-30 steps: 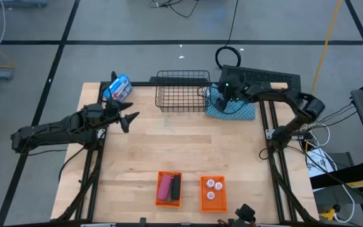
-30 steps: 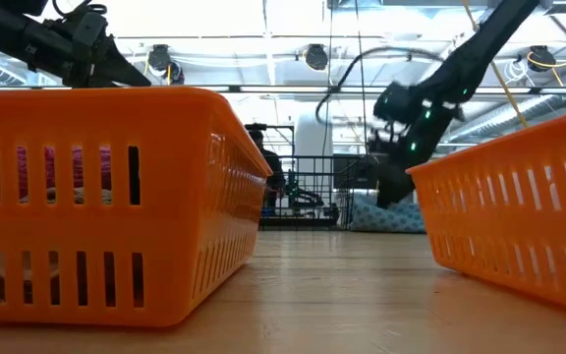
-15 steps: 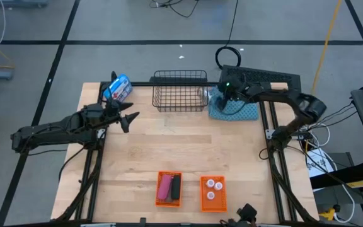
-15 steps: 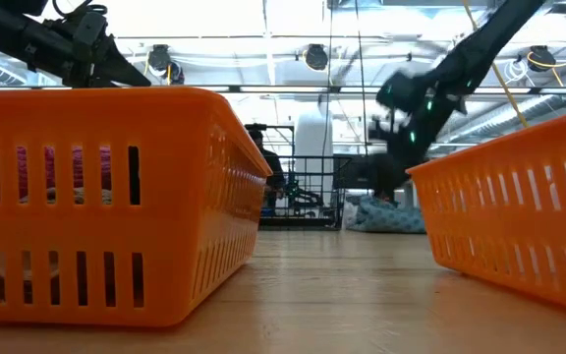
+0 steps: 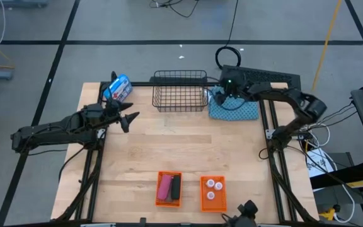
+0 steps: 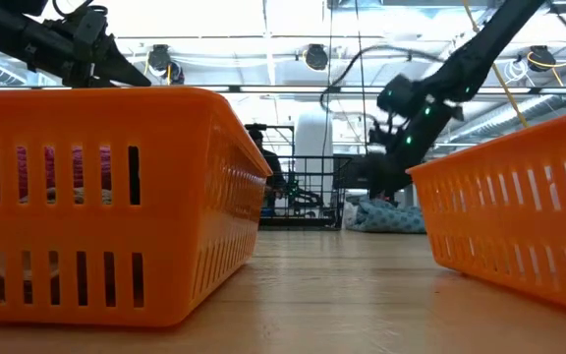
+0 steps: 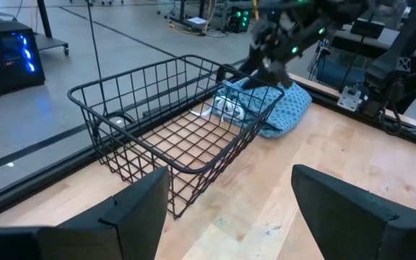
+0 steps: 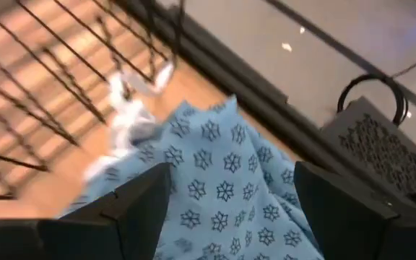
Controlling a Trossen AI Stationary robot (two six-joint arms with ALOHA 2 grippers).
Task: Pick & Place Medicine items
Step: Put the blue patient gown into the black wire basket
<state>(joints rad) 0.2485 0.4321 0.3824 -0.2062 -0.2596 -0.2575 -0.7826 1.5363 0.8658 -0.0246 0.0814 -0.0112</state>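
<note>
Three white bottles (image 5: 212, 187) sit in the right orange bin (image 5: 212, 203); pink piece (image 5: 164, 188) and black piece (image 5: 175, 186) lie in the left orange bin (image 5: 168, 175), at the table's near edge.

Far across the table (image 5: 188, 145), the right gripper (image 5: 222, 96) hangs over the blue patterned cloth (image 5: 238, 111) beside the wire basket (image 5: 180, 90), fingers spread with nothing between them. The left gripper (image 5: 132, 118) waits above the table's left side near the blue-and-white package (image 5: 119, 87), fingers parted and empty.
</note>
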